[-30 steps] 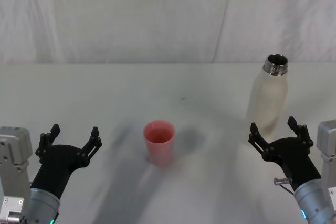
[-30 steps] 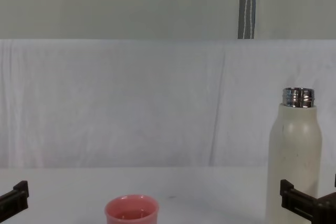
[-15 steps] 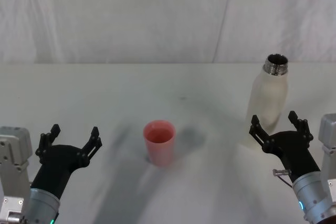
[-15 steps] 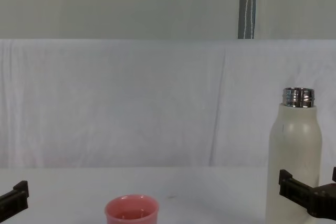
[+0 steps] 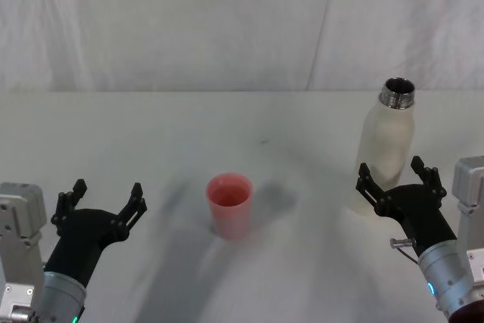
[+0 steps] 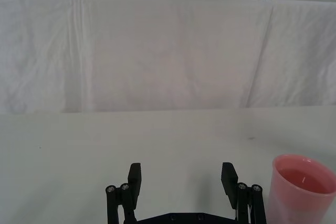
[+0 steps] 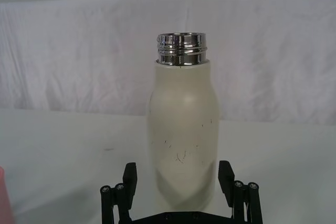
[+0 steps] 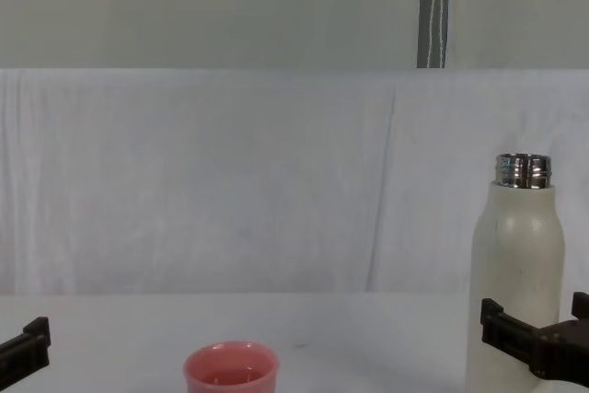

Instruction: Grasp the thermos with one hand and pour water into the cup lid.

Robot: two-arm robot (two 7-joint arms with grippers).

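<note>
Just beyond right hand (image 5: 395,178), thermos (image 5: 386,144)

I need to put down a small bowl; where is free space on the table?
Free: the table between the cup lid and thermos, and behind the cup lid. Crowded: around the thermos, where the right gripper is.

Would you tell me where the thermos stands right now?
The thermos stands upright on the table's right side, just beyond the open right gripper, well right of the cup lid.
</note>
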